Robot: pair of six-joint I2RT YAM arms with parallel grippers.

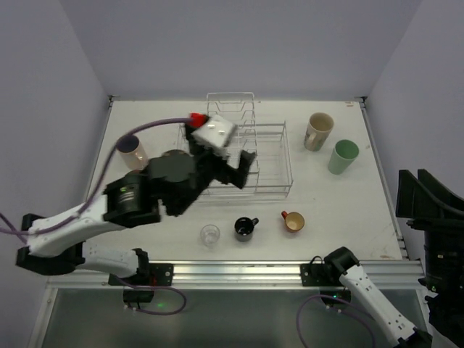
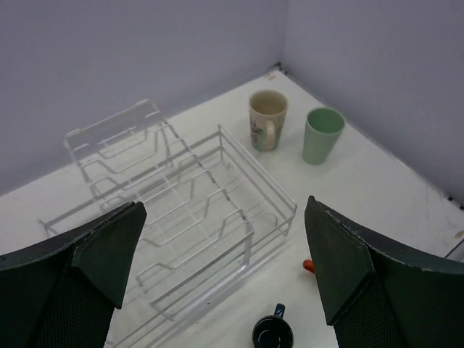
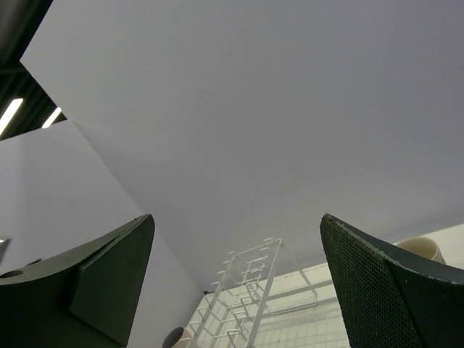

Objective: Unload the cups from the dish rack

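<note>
The left gripper [image 2: 223, 209] hangs over the dish rack [image 1: 250, 156], its fingers spread wide and pinching nothing, with the rack's bare wire compartments directly below it. On the white tabletop [image 1: 348, 210] around the rack stand a cream mug [image 1: 317, 130] and a mint-green tumbler [image 1: 342, 156] to its right. A clear glass [image 1: 209, 235], a dark-blue mug [image 1: 246, 228] and an orange-red mug [image 1: 293, 221] stand in a row on its near side. A pink tumbler [image 1: 133, 151] stands to its left, partly hidden by the left arm [image 1: 80, 225]. The right gripper [image 3: 235, 217], likewise spread and empty, sits far to the right of the rack, beyond the tabletop's edge, tilted up toward the wall. Plain pale lilac-grey walls [image 1: 239, 43] close in the tabletop behind and to both sides of the rack.
</note>
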